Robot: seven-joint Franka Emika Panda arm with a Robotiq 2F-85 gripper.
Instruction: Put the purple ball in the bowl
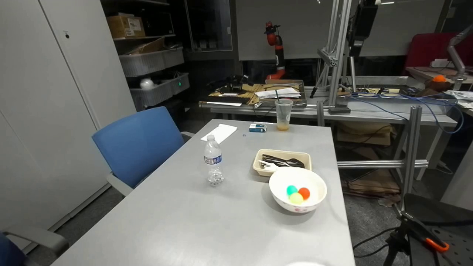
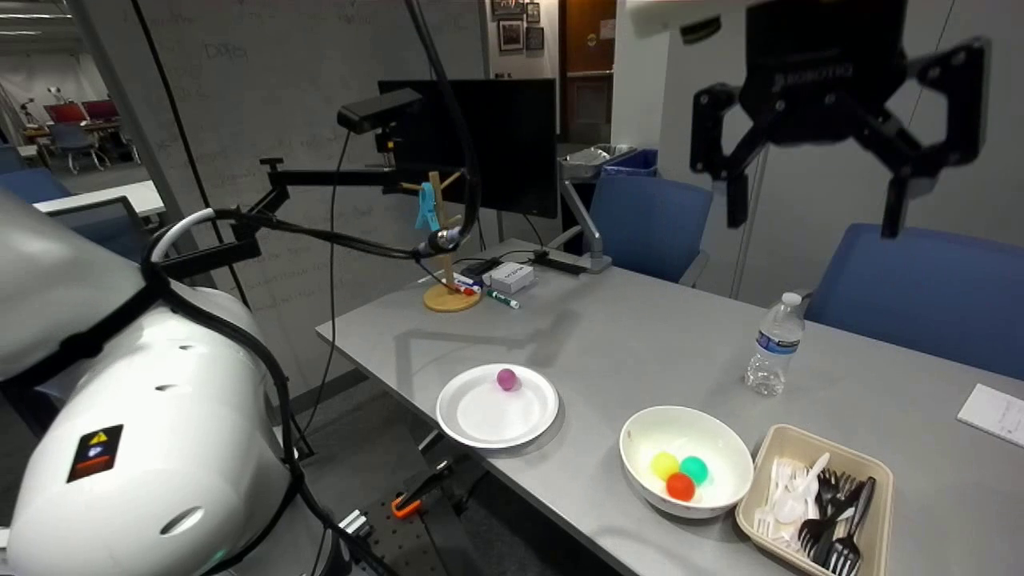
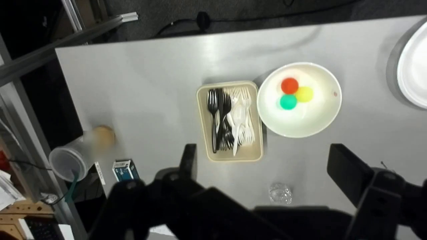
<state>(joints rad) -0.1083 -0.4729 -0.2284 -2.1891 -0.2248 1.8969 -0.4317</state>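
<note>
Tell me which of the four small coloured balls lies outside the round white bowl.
The small purple ball: it alone lies on the shallow white plate; the red ball, yellow ball and green ball are in the bowl.

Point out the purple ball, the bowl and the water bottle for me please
Purple ball [image 2: 506, 379]: in an exterior view, on the middle of its visible side.
Bowl [image 3: 320, 116]: in the wrist view, on its bare inner wall.
Water bottle [image 1: 213, 160]: in an exterior view, on its label.
</note>
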